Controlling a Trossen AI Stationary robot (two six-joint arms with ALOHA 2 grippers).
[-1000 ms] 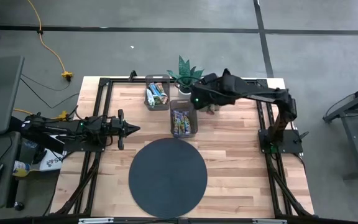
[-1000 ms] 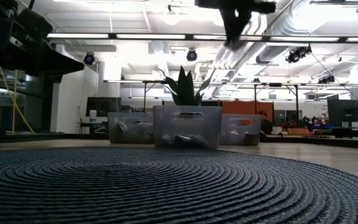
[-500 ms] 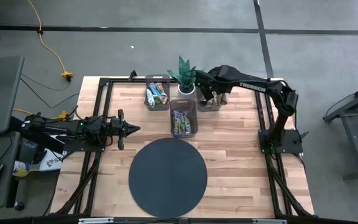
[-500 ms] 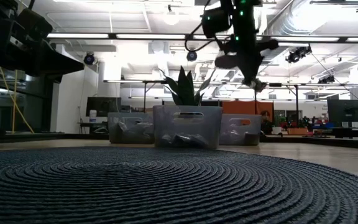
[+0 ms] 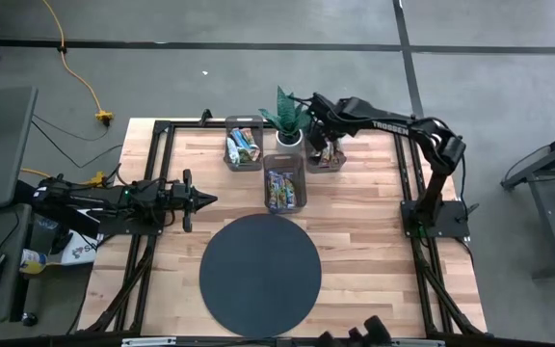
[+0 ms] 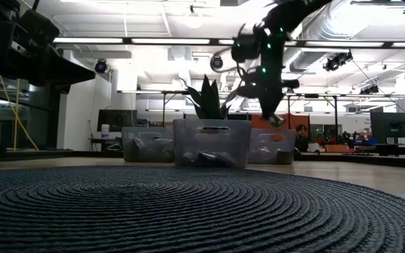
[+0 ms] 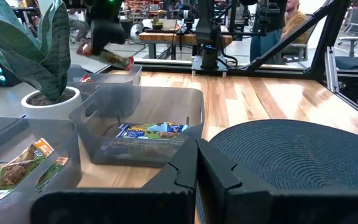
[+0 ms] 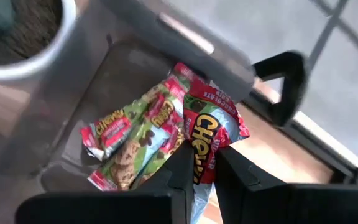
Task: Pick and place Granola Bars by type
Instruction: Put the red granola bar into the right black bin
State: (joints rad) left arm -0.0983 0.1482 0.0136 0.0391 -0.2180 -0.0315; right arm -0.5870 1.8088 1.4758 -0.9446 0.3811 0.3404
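Note:
My right gripper (image 5: 327, 143) hovers over the far right bin (image 5: 326, 160), shut on a red granola bar (image 8: 209, 138). The low view shows that gripper (image 6: 268, 109) just above the bin's rim. Several red and green granola bars (image 8: 135, 146) lie flat on this bin's floor. More bars lie in the middle bin (image 5: 283, 187) and in the far left bin (image 5: 243, 147). My left gripper (image 5: 206, 200) waits shut at the table's left, level above the wood. My right gripper pinches the red bar's wrapper (image 8: 199, 163) between its two fingers, which slant down from above. The bar sticks out past the fingertips, tilted, lifted clear over the bars in the bin. Which end of the bar the fingers have is hidden by them.
A potted plant (image 5: 287, 116) stands right beside the far right bin, between it and the far left bin. A large dark round mat (image 5: 259, 274) covers the table's near middle. Black frame rails (image 5: 408, 183) run along the table's sides.
My right gripper has kept the red bar over the far right bin. It has come down a good way and rolled about its own axis. The gripper stays shut on the bar.

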